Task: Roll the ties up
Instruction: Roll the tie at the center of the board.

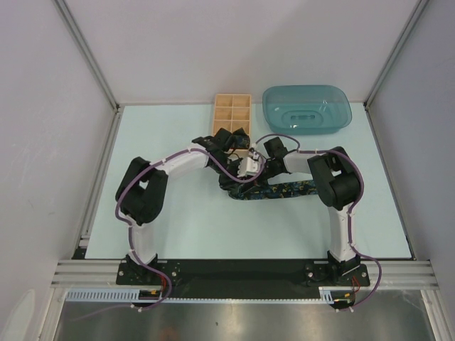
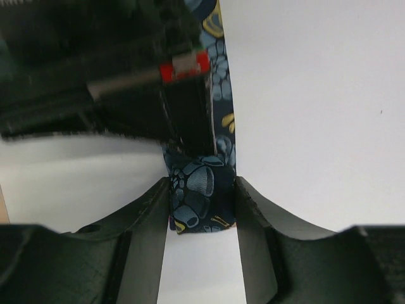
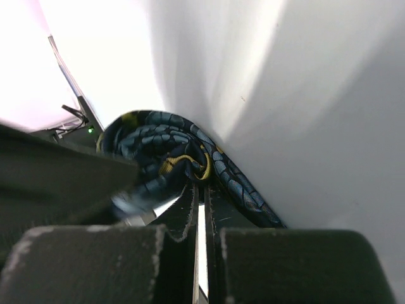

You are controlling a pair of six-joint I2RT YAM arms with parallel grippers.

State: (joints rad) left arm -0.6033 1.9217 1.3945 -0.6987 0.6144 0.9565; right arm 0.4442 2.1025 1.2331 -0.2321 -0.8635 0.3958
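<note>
Tie (image 2: 199, 190) lies flat on the table (image 1: 199, 227), mid-scene. Left gripper (image 2: 202, 185) has its jaws pressed on both edges of the folded end. Right gripper (image 3: 199, 187) has its jaws together, pinching the coiled part.

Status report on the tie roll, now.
Left gripper grips the tie across its width. Right gripper shut, tips at its coiled end. Wooden box close behind left gripper; teal tray apart.
</note>
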